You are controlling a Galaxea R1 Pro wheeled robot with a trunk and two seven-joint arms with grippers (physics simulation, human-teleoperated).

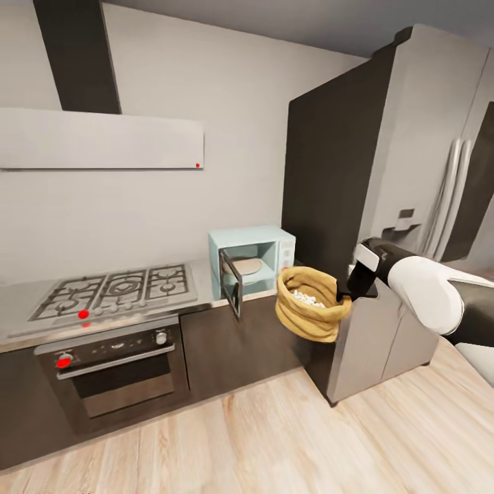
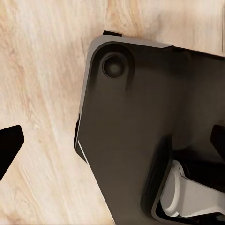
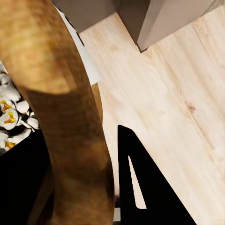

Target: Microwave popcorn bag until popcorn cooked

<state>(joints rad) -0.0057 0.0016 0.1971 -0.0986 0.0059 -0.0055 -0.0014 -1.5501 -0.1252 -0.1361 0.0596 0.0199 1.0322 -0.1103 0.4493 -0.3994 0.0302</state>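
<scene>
The right gripper (image 1: 345,291) is clamped on the rim of the popcorn bag (image 1: 310,304) and holds it in the air, just right of the microwave (image 1: 252,262). White popcorn (image 1: 306,298) sits inside. The microwave door (image 1: 231,282) stands open. To do this well, keep the bag upright and slide it in slowly. The countertop (image 1: 199,285) is grey, the floor (image 1: 274,439) pale wood. The left gripper hangs empty over the floor.

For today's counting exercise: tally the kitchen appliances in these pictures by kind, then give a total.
Pale mint-blue microwave with open dark glass door: 1
Steel gas hob: 1
Built-in oven with red knob: 1
Flat white hood: 1
Tall grey fridge: 1
Total: 5
</scene>
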